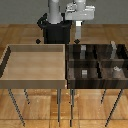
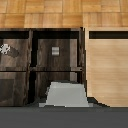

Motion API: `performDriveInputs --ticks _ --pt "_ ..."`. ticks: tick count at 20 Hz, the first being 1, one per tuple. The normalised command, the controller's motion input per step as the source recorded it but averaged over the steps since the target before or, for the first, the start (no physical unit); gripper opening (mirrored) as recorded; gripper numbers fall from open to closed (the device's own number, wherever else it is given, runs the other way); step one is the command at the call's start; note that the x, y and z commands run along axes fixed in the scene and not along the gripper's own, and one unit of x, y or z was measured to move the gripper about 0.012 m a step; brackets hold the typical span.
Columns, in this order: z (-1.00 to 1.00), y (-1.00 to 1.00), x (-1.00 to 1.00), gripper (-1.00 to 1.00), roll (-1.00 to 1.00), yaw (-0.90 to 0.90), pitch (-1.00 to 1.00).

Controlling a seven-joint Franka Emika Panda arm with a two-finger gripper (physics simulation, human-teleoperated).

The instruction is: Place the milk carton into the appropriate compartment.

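Note:
The milk carton (image 2: 66, 95), a pale grey-white box, fills the middle of the wrist view close to the camera, held between my fingers, which are hidden there. In the exterior view my gripper (image 1: 77, 41) hangs shut on it just above the dark brown four-cell bin (image 1: 96, 61), over the far cell (image 1: 80, 54) on the exterior view's left, next to the tan tray. In the wrist view that cell (image 2: 42, 87) lies partly behind the carton.
A small grey cube (image 1: 84, 73) (image 2: 55, 51) sits in the near left cell. A tall pale grey slab (image 1: 114, 50) stands in the far right cell, and a pale object (image 1: 116, 71) (image 2: 6, 48) lies in the near right cell. The large tan tray (image 1: 35, 62) (image 2: 107, 65) adjoins the bin.

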Motion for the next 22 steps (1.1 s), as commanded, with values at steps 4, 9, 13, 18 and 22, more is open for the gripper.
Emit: performDriveInputs --ticks 4,9,13,18,22 --pt "0.0 1.0 0.0 -1.0 0.0 0.0 0.0" --pt "-0.1 0.2 -0.6 -1.0 0.0 0.0 0.0" --pt "-0.25 0.0 -0.5 -1.0 0.0 0.0 0.0" --pt "-0.8 0.0 0.0 -1.0 0.0 0.0 0.0" --pt "-1.0 0.0 0.0 -1.0 0.0 0.0 0.0"
